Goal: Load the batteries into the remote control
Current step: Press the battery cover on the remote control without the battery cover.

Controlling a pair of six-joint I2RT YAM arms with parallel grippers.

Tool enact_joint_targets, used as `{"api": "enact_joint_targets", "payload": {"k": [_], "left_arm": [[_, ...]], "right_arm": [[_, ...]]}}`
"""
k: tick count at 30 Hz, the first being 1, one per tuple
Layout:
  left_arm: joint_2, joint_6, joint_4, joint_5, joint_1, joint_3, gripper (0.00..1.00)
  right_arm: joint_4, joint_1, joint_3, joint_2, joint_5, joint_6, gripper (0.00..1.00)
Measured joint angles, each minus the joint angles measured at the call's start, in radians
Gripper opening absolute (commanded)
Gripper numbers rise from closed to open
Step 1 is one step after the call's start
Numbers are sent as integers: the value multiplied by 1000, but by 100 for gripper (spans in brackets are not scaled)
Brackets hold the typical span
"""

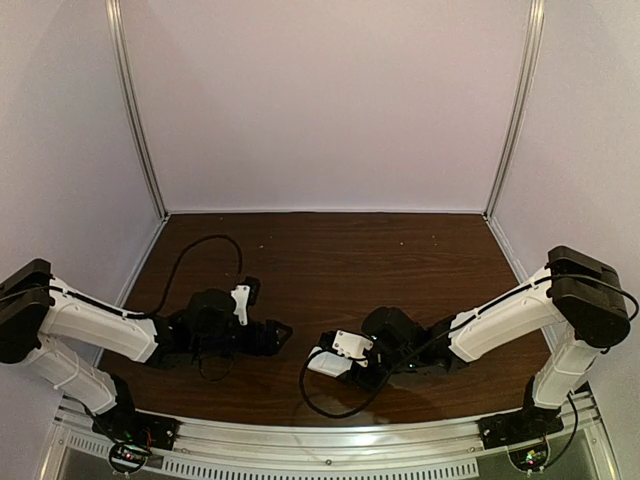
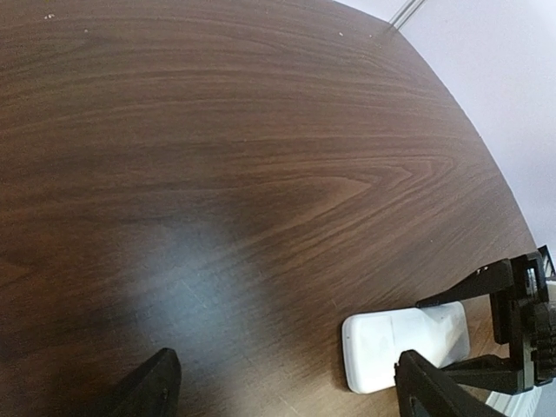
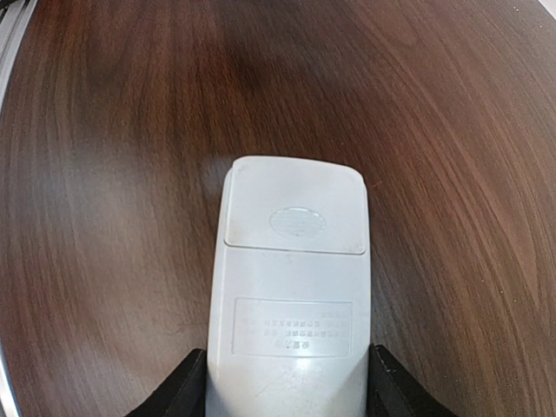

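The white remote control lies back-up on the brown table, its battery cover shut, with an oval thumb mark near the far end. My right gripper is shut on the remote's near end, one black finger on each long side. The remote also shows in the top view and in the left wrist view. My left gripper is open and empty, low over bare wood, just left of the remote's free end; it also shows in the top view. The batteries are not in view.
A black cable loops over the table behind the left arm, and another loop lies in front of the right gripper. White enclosure walls close the back and sides. A metal rail runs along the near edge.
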Motion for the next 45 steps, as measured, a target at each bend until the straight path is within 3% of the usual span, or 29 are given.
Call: {"api": "enact_joint_targets", "payload": {"k": [8, 26, 45], "left_arm": [[59, -14, 39, 72, 14, -4, 68], [122, -40, 117, 179, 26, -41, 47], [246, -34, 208, 296, 26, -2, 36]], "right_arm": [[0, 0, 0, 0, 0, 0, 39], [3, 0, 0, 5, 1, 0, 38], [5, 0, 0, 7, 1, 0, 35]]}}
